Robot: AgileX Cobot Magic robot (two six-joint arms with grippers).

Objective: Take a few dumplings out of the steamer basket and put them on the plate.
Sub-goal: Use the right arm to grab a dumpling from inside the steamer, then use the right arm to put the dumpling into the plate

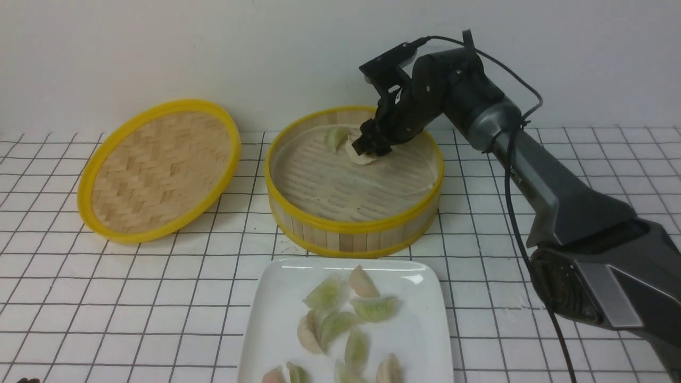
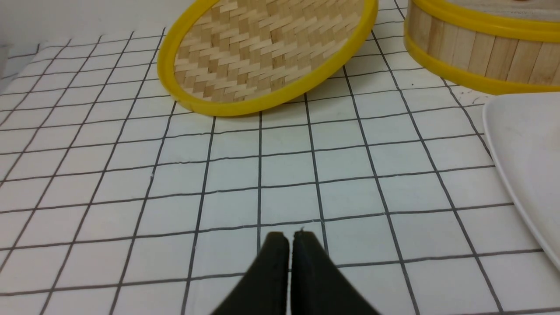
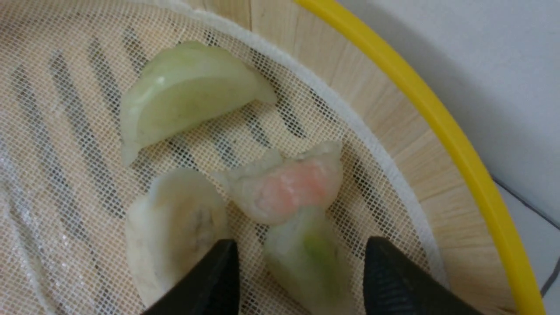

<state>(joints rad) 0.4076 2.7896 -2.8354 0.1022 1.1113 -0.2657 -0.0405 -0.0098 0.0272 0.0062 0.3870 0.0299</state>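
The steamer basket [image 1: 354, 226] stands mid-table with several dumplings at its far side. My right gripper [image 1: 367, 146] reaches down into it there. In the right wrist view the right gripper [image 3: 302, 253] is open, its black fingertips [image 3: 223, 271] on either side of a pale green dumpling [image 3: 306, 258] without touching it. A pinkish dumpling [image 3: 286, 186], a whitish one [image 3: 175, 223] and a larger green one [image 3: 188, 92] lie close by on the mesh liner. The white plate [image 1: 425, 340] in front of the basket carries several dumplings [image 1: 340, 314]. My left gripper [image 2: 288, 236] is shut and empty over the tiled surface.
The woven yellow-rimmed lid [image 1: 159, 167] leans tilted to the left of the basket. The basket's wall [image 3: 393, 109] rises close beside the right fingers. A corner of the plate [image 2: 525, 153] and the basket's side [image 2: 481, 52] show in the left wrist view.
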